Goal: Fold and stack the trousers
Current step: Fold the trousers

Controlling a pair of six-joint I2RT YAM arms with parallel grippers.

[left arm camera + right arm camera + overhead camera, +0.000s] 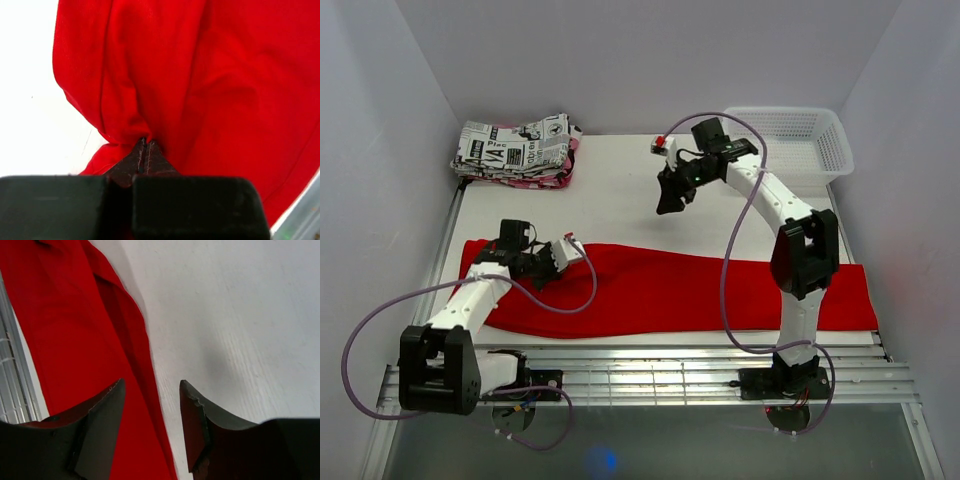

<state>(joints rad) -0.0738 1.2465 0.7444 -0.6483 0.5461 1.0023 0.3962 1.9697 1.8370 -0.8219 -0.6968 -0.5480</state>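
Left gripper (145, 150) was pressed together, pinching a bunched fold of the plain bright red soft-fabric trousers (225, 75) right at its tips. The cloth puckered into the pinch and spread away ahead of it. In the top view the grip sat near the trousers' left end. The garment lay stretched lengthwise across the near part of the white tabletop (620, 190). Right gripper (672, 195) hung over bare table on the trousers' far side, jaws spread, holding nothing. Folded black-and-white newspaper-print garment (515, 150) sat in the far-left corner, white plastic mesh basket (800, 135) far right.
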